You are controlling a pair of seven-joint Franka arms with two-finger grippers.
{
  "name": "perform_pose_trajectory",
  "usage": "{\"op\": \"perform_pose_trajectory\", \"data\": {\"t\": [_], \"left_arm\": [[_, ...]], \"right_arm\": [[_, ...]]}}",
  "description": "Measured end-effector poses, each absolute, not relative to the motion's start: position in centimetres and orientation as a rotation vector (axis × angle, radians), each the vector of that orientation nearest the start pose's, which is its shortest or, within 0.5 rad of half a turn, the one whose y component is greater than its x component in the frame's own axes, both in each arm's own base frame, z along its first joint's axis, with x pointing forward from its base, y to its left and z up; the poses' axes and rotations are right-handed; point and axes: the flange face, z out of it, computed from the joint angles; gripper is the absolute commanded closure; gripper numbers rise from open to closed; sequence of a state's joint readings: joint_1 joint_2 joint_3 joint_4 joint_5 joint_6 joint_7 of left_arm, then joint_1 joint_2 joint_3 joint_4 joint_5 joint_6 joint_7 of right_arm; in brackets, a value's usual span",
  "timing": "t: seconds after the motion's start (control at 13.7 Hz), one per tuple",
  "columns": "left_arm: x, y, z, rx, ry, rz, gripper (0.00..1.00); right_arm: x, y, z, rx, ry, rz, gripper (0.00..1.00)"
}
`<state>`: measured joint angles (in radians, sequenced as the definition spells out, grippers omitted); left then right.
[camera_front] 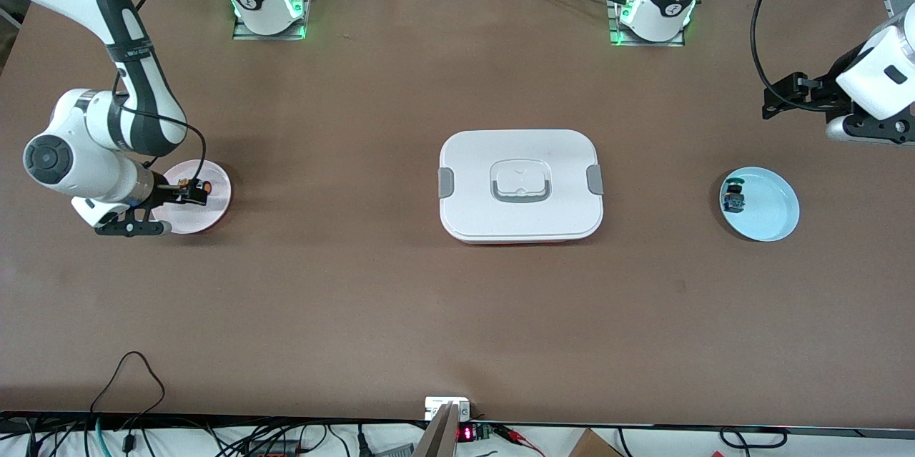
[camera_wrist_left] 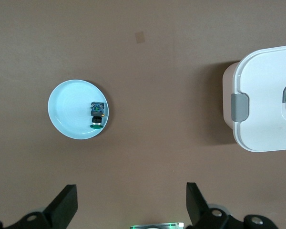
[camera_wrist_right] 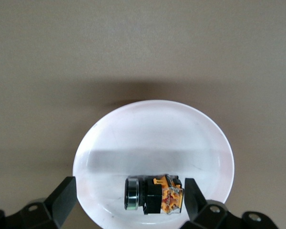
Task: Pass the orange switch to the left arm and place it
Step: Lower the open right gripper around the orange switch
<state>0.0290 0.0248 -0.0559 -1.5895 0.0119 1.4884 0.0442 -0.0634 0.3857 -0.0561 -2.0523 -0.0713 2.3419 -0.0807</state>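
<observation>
- Landmark: the box (camera_front: 521, 184), lid on, at the middle of the tabletop (camera_front: 357, 314).
- Orange switch (camera_wrist_right: 155, 194): lying on its side in the pink plate (camera_front: 214, 210), well away from the box toward the right arm's end.
- Right claw (camera_wrist_right: 129, 202): jaws wide, low over that plate, straddling the switch (nothing gripped yet).
- Left claw (camera_wrist_left: 132, 207): jaws wide and empty, waiting high near the blue plate (camera_front: 775, 217), which holds a green-topped switch (camera_wrist_left: 97, 115).
- Risk: closing off-centre could skid the switch across the plate; a low carry toward the handover could clip the box.
- Hidden: in the front view the right claw covers most of the orange switch; part of the left arm is cut off there.
</observation>
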Motion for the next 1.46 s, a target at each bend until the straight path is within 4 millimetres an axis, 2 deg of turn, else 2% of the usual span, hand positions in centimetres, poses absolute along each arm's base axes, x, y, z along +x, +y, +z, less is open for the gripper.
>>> {"op": "perform_pose_trajectory", "data": {"t": [0.51,0.8,1.46], "left_arm": [[55.1,-1.3,59.5,-3.124,0.110,0.197,0.00],[55.1,-1.2,59.5,-3.124,0.109,0.197,0.00],[55.1,-1.2,59.5,-3.124,0.107,0.197,0.00]], "right_arm": [[55.3,-10.3,23.5,-3.196,0.073,0.178,0.00],[54.7,-10.3,22.3,-3.166,0.129,0.175,0.00],[53.6,-10.1,19.8,-3.166,0.136,0.142,0.00]]}}
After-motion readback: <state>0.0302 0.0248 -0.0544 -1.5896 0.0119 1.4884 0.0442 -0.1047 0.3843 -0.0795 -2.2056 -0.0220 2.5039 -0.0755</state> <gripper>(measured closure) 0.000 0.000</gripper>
